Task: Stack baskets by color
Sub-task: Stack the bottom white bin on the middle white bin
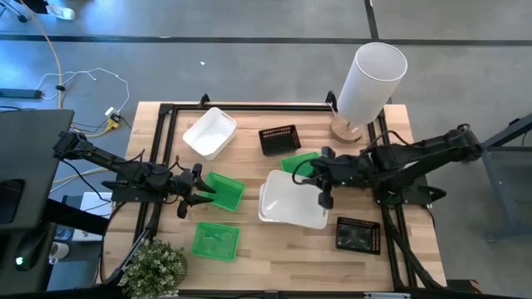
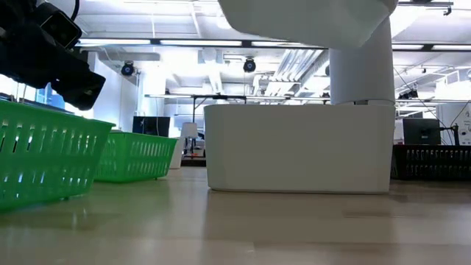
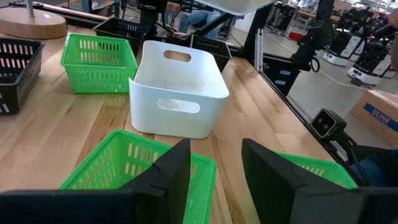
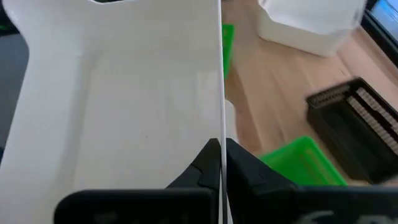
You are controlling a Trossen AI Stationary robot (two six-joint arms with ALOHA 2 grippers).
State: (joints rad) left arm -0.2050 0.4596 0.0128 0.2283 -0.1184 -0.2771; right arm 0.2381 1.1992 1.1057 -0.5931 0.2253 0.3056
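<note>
My right gripper (image 1: 323, 198) is shut on a white basket (image 1: 291, 199), which hangs in the air; its underside (image 2: 309, 18) shows above a second white basket (image 2: 298, 147) standing on the table. A third white basket (image 1: 209, 133) sits far left. My left gripper (image 3: 214, 171) stands open just above a green basket (image 1: 224, 191), apart from its rim. Other green baskets (image 1: 299, 162) lie at the near left (image 1: 216, 241) and under my right arm. Black mesh baskets sit at the far middle (image 1: 279, 139) and near right (image 1: 359, 234). My right gripper pinches the white basket's upper wall edge (image 4: 221, 124) on the side toward the table's far edge, one finger inside the basket and one outside. The fingers come slanting down from the right. The basket is lifted clear, roughly level, above the other white basket.
A tall white cylinder on a wooden base (image 1: 366, 83) stands at the far right corner. A leafy potted plant (image 1: 154, 267) sits at the near left corner. A black frame rail (image 1: 249, 106) runs along the table's edges. Bare wood lies along the near edge.
</note>
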